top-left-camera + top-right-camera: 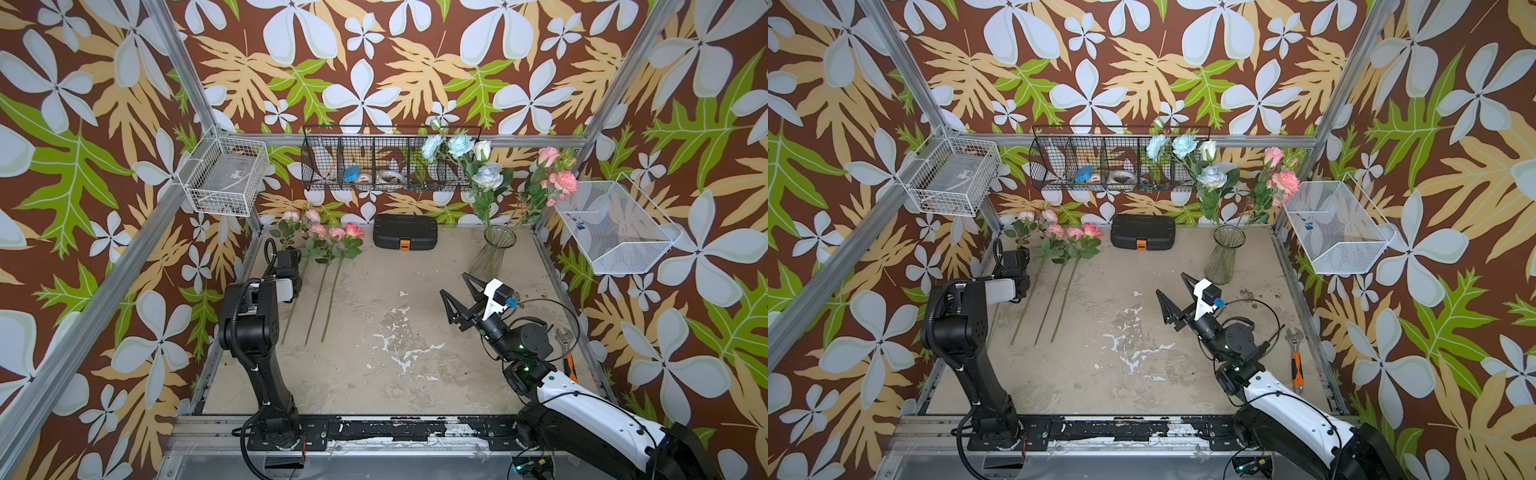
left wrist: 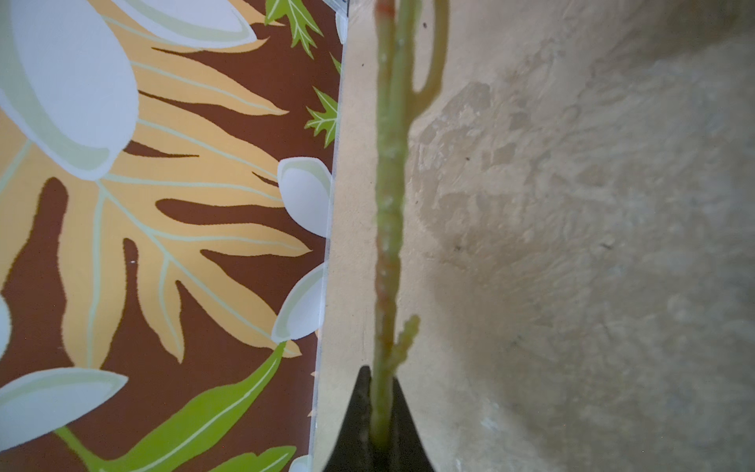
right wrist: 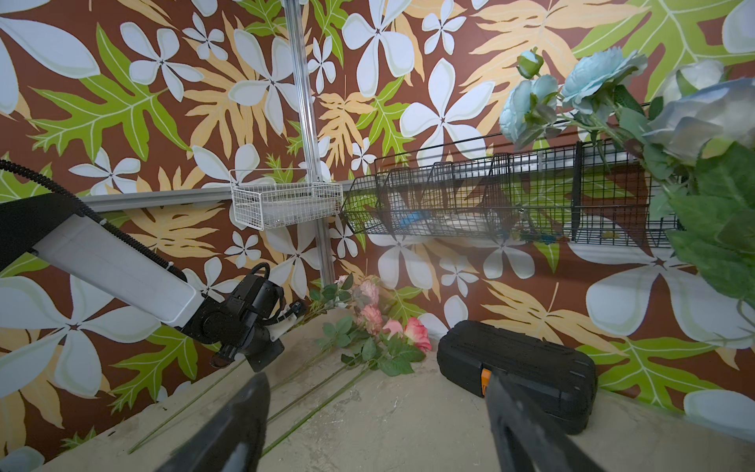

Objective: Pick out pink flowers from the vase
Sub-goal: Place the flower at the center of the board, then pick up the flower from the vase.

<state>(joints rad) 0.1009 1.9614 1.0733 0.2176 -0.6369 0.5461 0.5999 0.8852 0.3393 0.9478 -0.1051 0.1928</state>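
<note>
Robot arms sort artificial blooms on a worn bench (image 1: 374, 353). At the lower right of both top views, the right claw (image 1: 454, 284) hangs over the bench with its jaws spread wide and holds nothing. An orange-handled wrench (image 1: 1296, 361) lies by the bench's right edge.

At centre left, the left arm's wrist hides its claw from above. The left wrist view shows the left claw (image 2: 380, 392) clamped tight on a thin green stem (image 2: 388, 204), which runs beside the bench's wallpapered edge.

Just past that arm, toward the upper left of the bench, several pink flowers (image 1: 328, 232) lie flat. Their long stems run side by side and their heads point to the back wall.

The vase (image 1: 492, 253) stands upright right of centre in the frame, just beyond the right claw. More pink flowers in the vase (image 1: 557, 174) lean right toward a white mesh basket (image 1: 615, 228), and pale blue and white roses (image 1: 461, 145) rise beside them.

A black case (image 1: 405, 237) with an orange latch sits at the back centre. Above it a black wire basket (image 1: 390, 162) hangs on the wall, and a white wire basket (image 1: 226, 183) hangs at the upper left.
</note>
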